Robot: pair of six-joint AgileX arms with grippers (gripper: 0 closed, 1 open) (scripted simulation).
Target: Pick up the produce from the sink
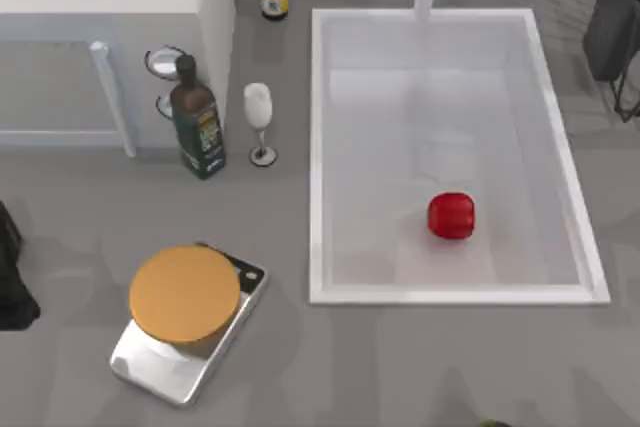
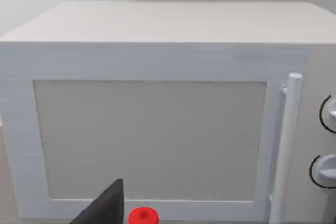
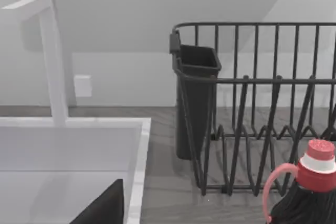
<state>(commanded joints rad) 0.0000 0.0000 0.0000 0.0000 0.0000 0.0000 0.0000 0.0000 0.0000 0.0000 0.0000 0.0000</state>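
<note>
One red produce (image 1: pixel 451 216) lies alone on floor of sink (image 1: pixel 318 147), toward basin's near right, clear of walls. Nothing gripped yet; I cannot tell jaw state on either arm. My plan: bring right arm over basin, drop straight down, close across pepper's width, lift clear of rim. Dish rack (image 3: pixel 262 103) holds dark cutlery cup (image 3: pixel 197 98). Scale (image 1: pixel 185 322) carries orange disc (image 1: pixel 185 292).

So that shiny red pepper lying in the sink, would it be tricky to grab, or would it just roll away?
The red pepper looks glossy, so two fingers might slip on its skin. Its rounded, slightly blocky shape suggests it could rock or roll a little on the sink's smooth floor if nudged. It sits alone, away from the walls, so nothing would stop it.
</note>
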